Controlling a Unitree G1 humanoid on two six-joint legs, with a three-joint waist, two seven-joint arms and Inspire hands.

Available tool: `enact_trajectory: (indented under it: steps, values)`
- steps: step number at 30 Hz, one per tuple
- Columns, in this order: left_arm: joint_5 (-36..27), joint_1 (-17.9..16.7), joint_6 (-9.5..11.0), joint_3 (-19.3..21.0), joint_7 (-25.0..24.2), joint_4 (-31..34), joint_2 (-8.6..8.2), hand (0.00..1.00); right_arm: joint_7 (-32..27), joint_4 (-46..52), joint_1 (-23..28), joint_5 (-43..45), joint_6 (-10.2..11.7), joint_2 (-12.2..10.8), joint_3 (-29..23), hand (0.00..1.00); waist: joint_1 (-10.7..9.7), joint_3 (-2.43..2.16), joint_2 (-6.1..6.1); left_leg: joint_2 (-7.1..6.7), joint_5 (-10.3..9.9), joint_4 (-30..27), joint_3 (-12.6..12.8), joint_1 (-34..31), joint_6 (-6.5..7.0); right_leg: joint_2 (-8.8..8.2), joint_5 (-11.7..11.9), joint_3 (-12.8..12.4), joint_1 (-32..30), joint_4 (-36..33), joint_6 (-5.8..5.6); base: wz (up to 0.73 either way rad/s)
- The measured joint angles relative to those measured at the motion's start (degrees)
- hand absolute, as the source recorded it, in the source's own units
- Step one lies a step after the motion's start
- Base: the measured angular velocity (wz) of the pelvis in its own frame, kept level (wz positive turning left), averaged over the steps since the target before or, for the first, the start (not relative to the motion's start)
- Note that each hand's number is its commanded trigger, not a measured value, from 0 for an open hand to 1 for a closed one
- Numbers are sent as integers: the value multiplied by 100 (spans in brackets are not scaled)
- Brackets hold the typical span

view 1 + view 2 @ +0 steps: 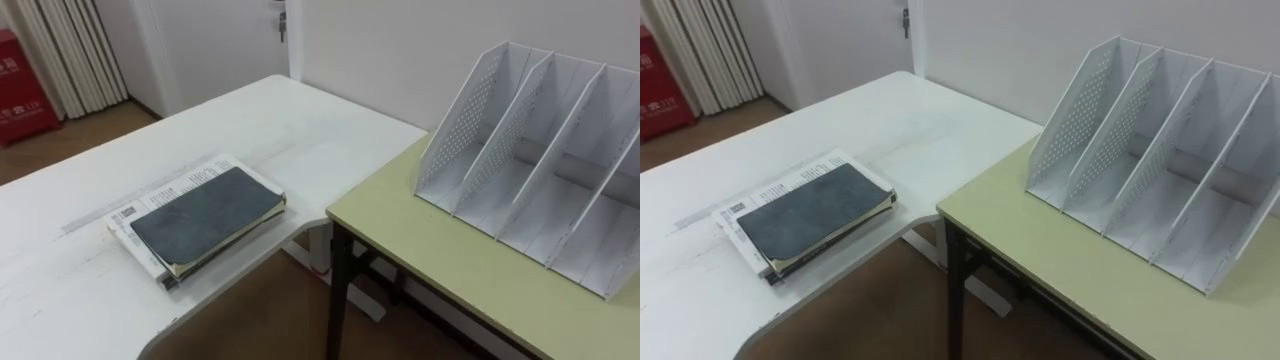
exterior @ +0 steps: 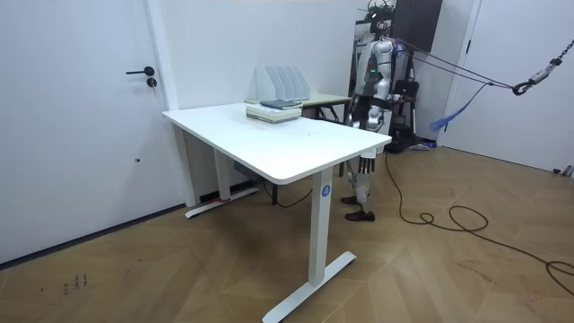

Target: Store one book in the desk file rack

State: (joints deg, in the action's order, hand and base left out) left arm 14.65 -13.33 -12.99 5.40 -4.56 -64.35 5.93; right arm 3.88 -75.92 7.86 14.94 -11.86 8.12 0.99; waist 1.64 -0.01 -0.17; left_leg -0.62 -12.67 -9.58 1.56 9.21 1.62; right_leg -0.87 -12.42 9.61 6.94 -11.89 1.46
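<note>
A dark grey book lies on top of a small stack of books near the front edge of the white desk; the same dark grey book lies flat, cover up. A white file rack with several slanted, empty slots stands on the pale green table to the right. In the room view I stand at the far side of the white desk, next to the stack of books and the file rack.
The white desk stands right against the green table. A white wall and a door are behind the desk. A red object stands by a curtain at the far left.
</note>
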Motion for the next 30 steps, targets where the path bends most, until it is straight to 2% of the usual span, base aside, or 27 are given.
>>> enact_trajectory:
  steps: [7, 11, 16, 18, 20, 24, 27, 30]
  values:
    - [6, 11, 231, -3, 69, 5, 14, 0, -5, -21, -13, -104, 149, 0, 13, 0, -26, 18, -31, -1, 0, -7, -3, 3, 0, -1, -1, 7, 26, 6, -1, 0]
    - [219, 19, 276, -132, 82, 110, 41, 0, -7, 45, -27, -97, 246, 1, 17, 0, -38, 24, -33, -8, -2, -19, -4, -3, 1, -3, 0, 11, 22, 13, -2, 0]
    - [881, 76, 319, -311, 226, 852, 197, 0, -16, 39, -168, -99, 381, 41, 123, 0, -142, 43, -37, -7, -4, -15, -37, -64, 2, 0, 3, 51, -20, 20, 0, 3]
    - [976, 230, 531, -312, 450, 1229, 196, 0, -67, 33, -186, -75, 454, 53, 175, 0, -154, 45, -25, -14, -2, 9, -36, -50, 2, 1, 4, 48, -8, 27, -1, 0]
    - [993, 321, 624, -368, 575, 1498, 162, 0, -93, 24, -220, -44, 489, 52, 179, 0, -219, 45, -27, -19, -1, 15, -34, -62, 3, 1, 4, 50, 3, 24, -2, 0]
    - [1253, 356, 845, -781, 682, 2076, 117, 0, -208, 37, -261, 139, 623, 53, 167, 0, -380, 45, -27, -35, 0, 15, 32, -93, 2, 17, 7, 11, -30, 25, -7, -4]
    - [1325, 386, 929, -1088, 684, 2401, 138, 0, -248, 40, -298, 172, 707, 54, 171, 0, -470, 39, -37, -28, 1, 19, 101, -92, 2, 11, 7, -30, -85, 18, -7, -11]
    - [1710, 388, 956, -1344, 682, 2623, 151, 0, -245, 52, -282, 161, 719, 53, 198, 0, -548, 38, -27, -18, 1, 18, 145, -81, 1, 20, 7, -88, -51, 22, -8, -9]
